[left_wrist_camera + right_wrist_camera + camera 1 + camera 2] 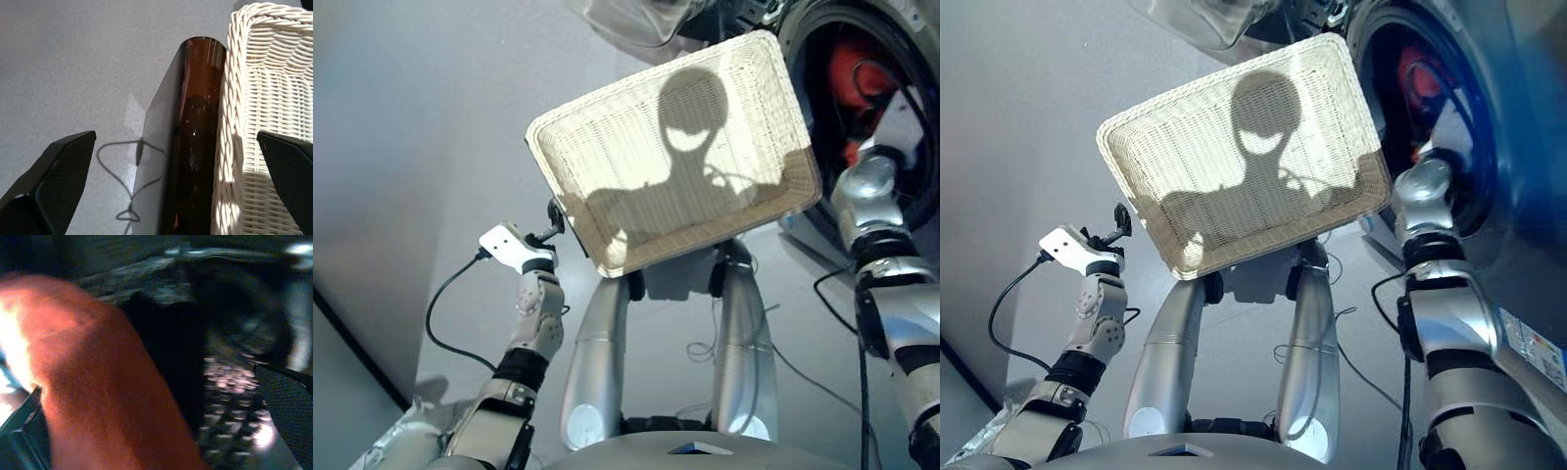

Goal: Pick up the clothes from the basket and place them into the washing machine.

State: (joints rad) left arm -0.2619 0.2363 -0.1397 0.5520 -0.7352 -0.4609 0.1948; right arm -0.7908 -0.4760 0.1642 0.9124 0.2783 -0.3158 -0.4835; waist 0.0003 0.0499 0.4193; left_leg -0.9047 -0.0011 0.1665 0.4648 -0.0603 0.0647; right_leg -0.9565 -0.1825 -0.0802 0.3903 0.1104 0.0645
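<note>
Red cloth [98, 396] fills the right wrist view, inside the washing machine [901, 59] drum; right gripper fingers [283, 396] look parted, not closed on it. Basket [607, 259] holds no clothes. Left gripper [176, 181] fingers spread, idle beside the basket rim. Judgement: withdraw straight, clear of the door lip.

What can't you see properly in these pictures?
- Right gripper: in the eye views it is out of sight inside the washing machine; in the right wrist view both fingers show, wide apart, so it is open.
- Navy and black clothes: the drum is too dark and blurred to pick them out.
- Basket: in the left wrist view the picture edge cuts it off.
</note>
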